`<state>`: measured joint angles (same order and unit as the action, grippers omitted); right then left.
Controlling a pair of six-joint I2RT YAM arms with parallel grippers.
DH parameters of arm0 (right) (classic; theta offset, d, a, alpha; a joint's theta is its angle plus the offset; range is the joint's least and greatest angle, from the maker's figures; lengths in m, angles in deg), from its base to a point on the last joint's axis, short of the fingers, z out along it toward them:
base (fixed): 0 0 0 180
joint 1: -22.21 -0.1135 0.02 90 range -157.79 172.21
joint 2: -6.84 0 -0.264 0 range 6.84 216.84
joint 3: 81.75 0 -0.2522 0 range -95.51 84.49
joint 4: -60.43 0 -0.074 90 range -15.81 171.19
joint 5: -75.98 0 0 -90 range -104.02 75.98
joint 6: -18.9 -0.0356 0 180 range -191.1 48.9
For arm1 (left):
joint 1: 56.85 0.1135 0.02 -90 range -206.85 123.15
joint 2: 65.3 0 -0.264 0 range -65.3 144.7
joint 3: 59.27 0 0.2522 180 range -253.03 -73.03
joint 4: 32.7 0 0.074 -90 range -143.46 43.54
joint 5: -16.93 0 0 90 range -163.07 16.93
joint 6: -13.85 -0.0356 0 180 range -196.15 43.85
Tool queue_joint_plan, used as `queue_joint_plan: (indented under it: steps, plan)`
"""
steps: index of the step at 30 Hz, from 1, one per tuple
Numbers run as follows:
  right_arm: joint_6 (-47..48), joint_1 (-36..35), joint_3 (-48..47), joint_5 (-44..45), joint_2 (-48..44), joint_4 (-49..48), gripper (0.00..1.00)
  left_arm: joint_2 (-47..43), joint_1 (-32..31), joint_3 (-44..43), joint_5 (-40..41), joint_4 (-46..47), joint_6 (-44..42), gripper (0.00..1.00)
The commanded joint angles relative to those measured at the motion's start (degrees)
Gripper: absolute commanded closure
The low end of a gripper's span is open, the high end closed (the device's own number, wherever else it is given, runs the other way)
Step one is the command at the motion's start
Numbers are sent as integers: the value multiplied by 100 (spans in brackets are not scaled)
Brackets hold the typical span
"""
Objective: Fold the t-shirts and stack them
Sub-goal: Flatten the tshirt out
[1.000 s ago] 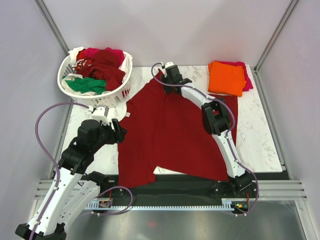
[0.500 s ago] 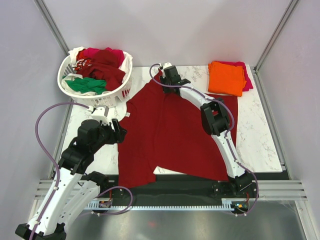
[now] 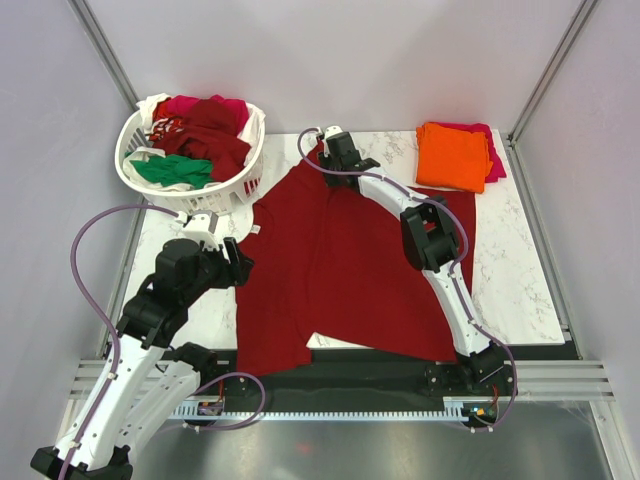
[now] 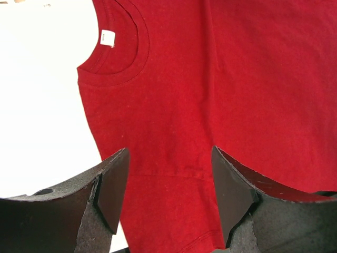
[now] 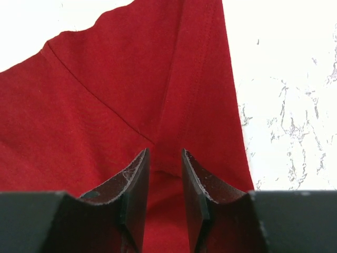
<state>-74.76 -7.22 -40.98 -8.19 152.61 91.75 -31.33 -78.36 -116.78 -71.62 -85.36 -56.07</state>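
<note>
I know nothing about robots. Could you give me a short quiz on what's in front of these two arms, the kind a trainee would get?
1. True or false: the orange t-shirt lies folded on top of the magenta t-shirt.
2. Which colour is the spread-out t-shirt under the right gripper? A green, B dark red, C white.
3. Fill in: the left gripper has its jaws ____, holding nothing.
Key: 1 true; 2 B; 3 open.

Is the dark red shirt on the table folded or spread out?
Spread out: the dark red shirt lies open across the table, collar showing, unfolded.
</note>
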Motion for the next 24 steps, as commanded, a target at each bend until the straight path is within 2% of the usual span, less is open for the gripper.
queue_joint_plan:
  steps: [1,11,14,20,22,24]
  plan:
    - [-38,-28,-57,-90,3,-130,62,12,-10,-11,110,137,-4,30]
    - [50,-1,-135,68,144,-86,63,12,-10,-11,110,137,-4,30]
    - [67,-10,-171,77,171,-69,66,21,-10,-11,110,137,-4,30]
    - [67,-1,-180,33,188,-69,86,12,-10,-11,110,137,-4,30]
    - [59,-1,-171,6,179,-51,97,12,-10,-11,110,137,-4,30]
    - [58,-10,-162,15,162,-69,100,12,-10,-11,118,137,-4,30]
